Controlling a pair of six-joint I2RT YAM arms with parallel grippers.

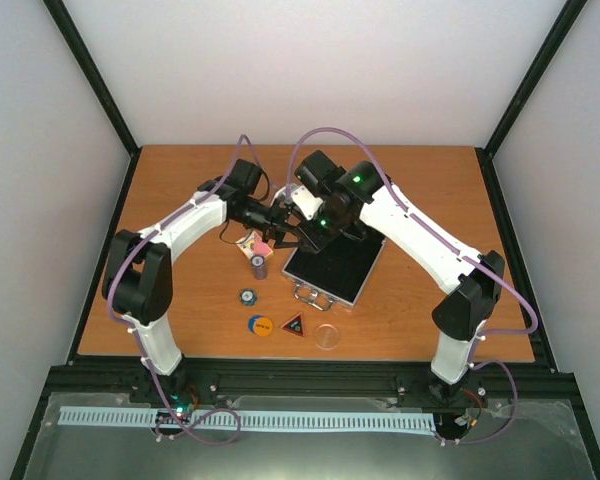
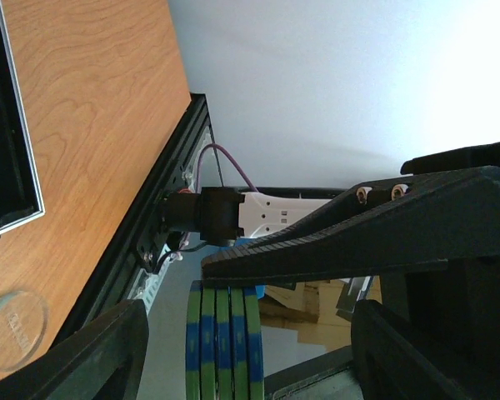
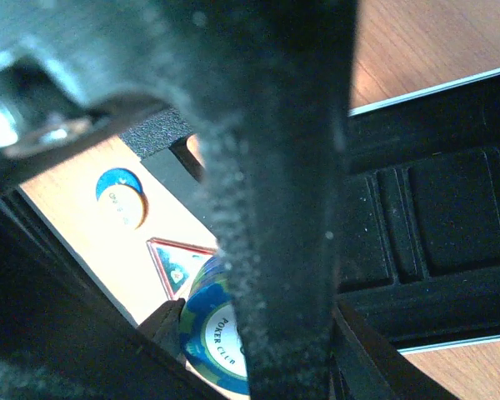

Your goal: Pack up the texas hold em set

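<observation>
The silver case [image 1: 332,265] lies open mid-table, black lining up; it also shows in the left wrist view [image 2: 8,125] and the right wrist view [image 3: 433,217]. Both grippers meet above its left edge. My right gripper [image 1: 302,236] [image 3: 250,342] is shut across the rims of a stack of green-blue poker chips [image 3: 208,333] [image 2: 225,342]. My left gripper [image 1: 283,226] [image 2: 248,350] is open, its fingers flanking the stack's faces with gaps. On the table lie the pink-white card pack [image 1: 250,242], a chip stack [image 1: 258,266], a low chip pile [image 1: 248,297], the orange disc [image 1: 261,324], the black-red triangle [image 1: 294,324] and the clear disc [image 1: 327,336].
The case's metal handle [image 1: 310,292] faces the near edge. A black frame rail [image 2: 142,242] runs along the table's near edge. Bare wood [image 1: 180,200] lies at the far left and far right of the table.
</observation>
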